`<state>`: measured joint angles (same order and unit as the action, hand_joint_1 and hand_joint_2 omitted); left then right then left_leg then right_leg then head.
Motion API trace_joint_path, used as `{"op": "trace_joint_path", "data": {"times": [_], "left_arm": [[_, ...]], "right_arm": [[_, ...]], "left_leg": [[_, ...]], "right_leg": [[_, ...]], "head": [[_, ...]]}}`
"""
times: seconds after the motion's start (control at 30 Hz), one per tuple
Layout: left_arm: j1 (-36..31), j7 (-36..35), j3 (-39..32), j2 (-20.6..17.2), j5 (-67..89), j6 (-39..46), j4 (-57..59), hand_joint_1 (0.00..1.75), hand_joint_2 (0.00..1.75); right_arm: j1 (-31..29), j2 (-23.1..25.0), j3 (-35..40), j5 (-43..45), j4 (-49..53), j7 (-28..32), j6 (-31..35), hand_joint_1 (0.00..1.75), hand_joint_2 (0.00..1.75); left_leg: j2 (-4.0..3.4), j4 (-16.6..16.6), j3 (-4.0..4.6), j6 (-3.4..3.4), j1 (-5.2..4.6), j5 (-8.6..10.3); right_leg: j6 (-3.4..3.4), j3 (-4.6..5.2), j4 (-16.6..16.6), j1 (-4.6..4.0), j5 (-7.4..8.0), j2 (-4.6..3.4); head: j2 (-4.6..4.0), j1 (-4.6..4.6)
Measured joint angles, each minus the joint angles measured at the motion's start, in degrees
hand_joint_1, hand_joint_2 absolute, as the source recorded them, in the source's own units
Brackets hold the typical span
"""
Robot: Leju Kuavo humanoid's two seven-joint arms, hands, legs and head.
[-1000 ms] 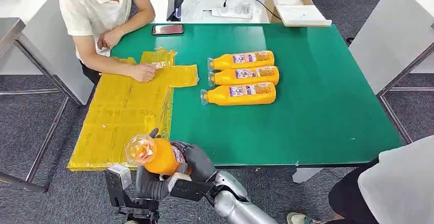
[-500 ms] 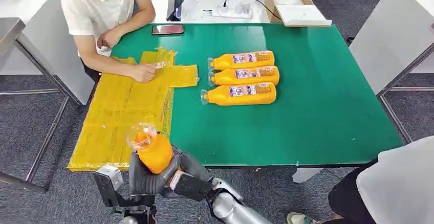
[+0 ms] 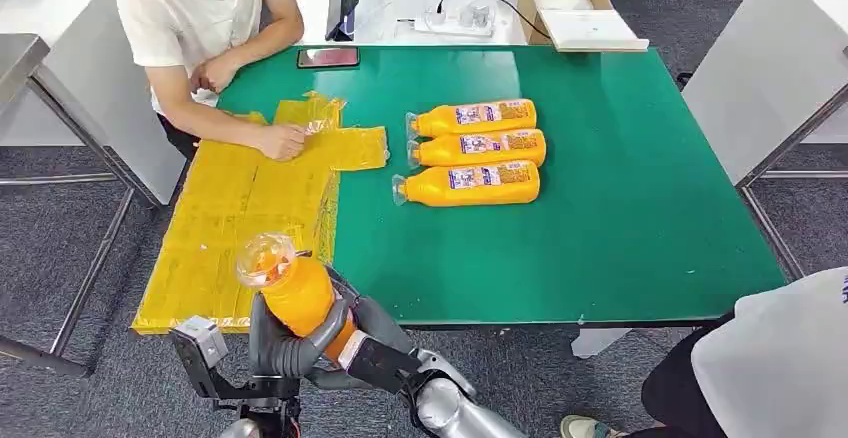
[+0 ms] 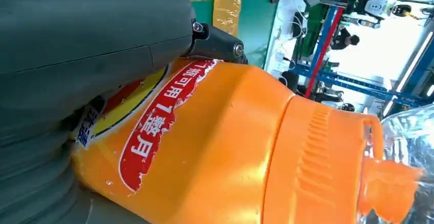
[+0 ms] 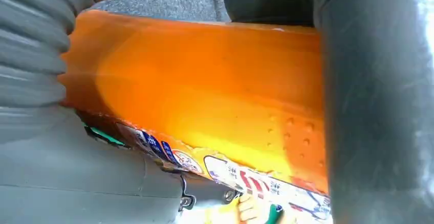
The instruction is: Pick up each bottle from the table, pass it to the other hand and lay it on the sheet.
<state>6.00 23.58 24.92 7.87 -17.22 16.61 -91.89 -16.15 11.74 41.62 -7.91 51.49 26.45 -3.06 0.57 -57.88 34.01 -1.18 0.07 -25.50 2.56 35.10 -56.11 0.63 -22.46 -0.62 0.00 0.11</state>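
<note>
One orange bottle [image 3: 296,296], cap up and tilted toward yellow sheet [image 3: 235,223]; gripped by both left hand [image 3: 278,343] and right hand [image 3: 372,336] below table edge; sheet nearer left.

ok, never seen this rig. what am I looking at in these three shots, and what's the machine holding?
It's a humanoid robot with two silver arms ending in many-fingered hands. The wide shot is from its head, looking down at a green table. The two close-ups come from cameras at each wrist.

Both the left hand and the right hand grip one orange bottle, so this looks like the hand-over. The left wrist view shows its cap end, the right wrist view its side.

Three more orange bottles lie side by side on the table. A yellow sheet covers the table's left part, and a seated person's hand rests on it.
</note>
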Motion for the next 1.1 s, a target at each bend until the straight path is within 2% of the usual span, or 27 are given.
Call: {"op": "trace_joint_path", "data": {"times": [0.2, 0.3, 0.33, 0.4, 0.47, 0.57, 0.67, 0.8, 1.1], "left_arm": [[0.1, -1.2, -0.6, -0.5, -2.7, -3.6, -0.8, 1.75, 1.75], [0.0, 0.0, -1.0, -1.0, 5.9, 1.4, -1.5, 1.75, 1.75], [-0.1, 0.2, -1.2, -1.4, 8.7, 3.2, -1.6, 1.75, 1.75], [0.1, 0.3, -2.3, -1.9, 13.3, 7.2, -1.9, 1.75, 1.75], [0.4, 0.2, -3.9, -2.7, 15.6, 9.5, -2.1, 1.75, 1.75], [0.6, -1.0, -5.3, -3.7, 21.7, 10.7, -2.4, 1.75, 1.75], [0.5, -2.3, -6.1, -4.7, 25.0, 9.5, -2.4, 1.75, 1.75], [-0.3, -3.4, -7.0, -5.0, 25.4, 8.5, -2.3, 1.75, 1.75], [-1.4, -3.8, -7.9, -5.4, 27.0, 9.6, -2.1, 1.75, 1.75]], "right_arm": [[2.1, -0.7, -1.0, 2.9, 2.7, 3.0, -0.9, 0.00, 0.00], [5.0, -1.0, -2.3, 2.7, 6.2, 5.6, 2.4, 0.00, 0.00], [6.1, -1.1, -3.0, 2.9, 7.3, 6.9, 4.7, 0.00, 0.00], [10.7, -0.7, -6.2, 4.3, 14.3, 11.6, 16.5, 0.00, 0.00], [13.6, -0.6, -10.6, 5.8, 22.7, 11.7, 27.0, 0.00, 0.00], [17.9, 0.1, -16.5, 9.8, 33.1, 11.7, 33.5, 0.00, 0.00], [20.6, 2.1, -22.9, 11.6, 39.9, 11.7, 34.4, 0.00, 0.00], [22.1, 3.8, -28.5, 12.3, 43.3, 11.7, 34.0, 0.00, 0.00], [23.1, 5.1, -32.2, 12.0, 45.6, 11.7, 33.8, 0.00, 0.00]], "left_leg": [[0.01, 0.0, 0.02, 0.00, 0.00, 0.00], [0.04, 0.0, 0.03, 0.00, 0.00, -0.01], [0.05, 0.0, 0.03, 0.00, 0.00, -0.01], [0.19, 0.0, 0.11, 0.00, 0.01, -0.01], [0.18, 0.0, 0.15, 0.01, 0.01, -0.03], [0.15, 0.0, 0.14, 0.01, -0.01, -0.03], [0.14, 0.0, 0.13, 0.01, -0.01, -0.03], [0.09, 0.0, 0.12, 0.01, -0.01, -0.03], [0.06, 0.0, 0.11, 0.02, 0.00, -0.02]], "right_leg": [[0.00, 0.01, 0.0, 0.00, 0.00, 0.00], [0.00, 0.01, 0.0, 0.00, -0.01, 0.01], [0.00, 0.01, 0.0, 0.00, -0.01, 0.01], [0.00, 0.01, 0.0, -0.01, -0.03, 0.05], [0.00, 0.09, 0.0, 0.00, -0.03, 0.03], [0.00, 0.08, 0.0, 0.02, -0.03, 0.03], [0.00, 0.08, 0.0, 0.02, -0.02, 0.03], [0.00, 0.08, 0.0, 0.01, -0.02, 0.03], [0.00, 0.09, 0.0, 0.00, -0.02, 0.02]], "head": [[-0.02, 0.00], [0.00, 0.00], [-0.02, -0.02], [-0.02, 0.04], [0.00, -0.02], [0.00, -0.07], [0.00, -0.04], [0.00, -0.04], [0.00, -0.04]]}}
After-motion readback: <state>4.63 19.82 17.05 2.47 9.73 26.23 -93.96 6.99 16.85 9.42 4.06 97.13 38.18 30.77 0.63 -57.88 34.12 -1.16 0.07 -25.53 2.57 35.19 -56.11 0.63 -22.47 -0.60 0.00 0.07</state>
